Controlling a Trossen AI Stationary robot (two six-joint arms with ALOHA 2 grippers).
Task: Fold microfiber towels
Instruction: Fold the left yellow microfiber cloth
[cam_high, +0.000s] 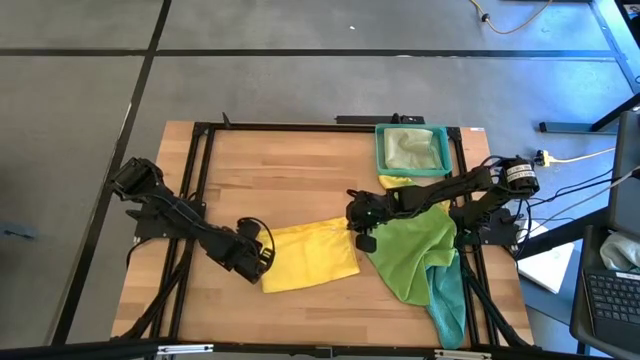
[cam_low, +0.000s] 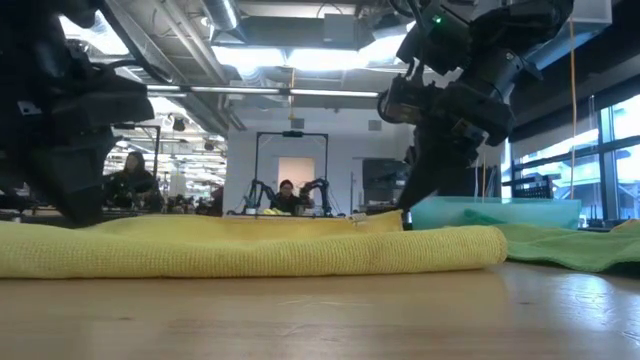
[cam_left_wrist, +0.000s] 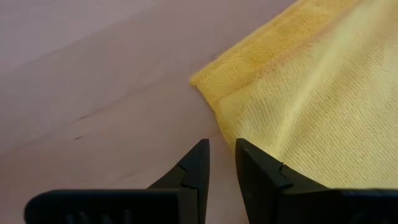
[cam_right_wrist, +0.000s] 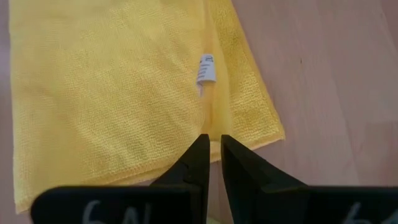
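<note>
Seen from above: folded yellow towel (cam_high: 310, 256) at lower centre of wooden surface (cam_high: 280, 180), left claw (cam_high: 262, 262) at its left edge, right claw (cam_high: 362, 240) at its right.
Wrist views: both claws slightly parted, pinching nothing.

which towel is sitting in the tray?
The pale olive-green towel, inside the teal tray at the table's far edge. The others lie on the table.

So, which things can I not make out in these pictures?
- Tray contents, high view: a pale cloth, its folds too small to tell.
- Teal towel, high view: mostly under the green towel.
- Second yellow towel, high view: hidden by the right arm and tray.
- Yellow towel layers, low view: edge-on.
</note>
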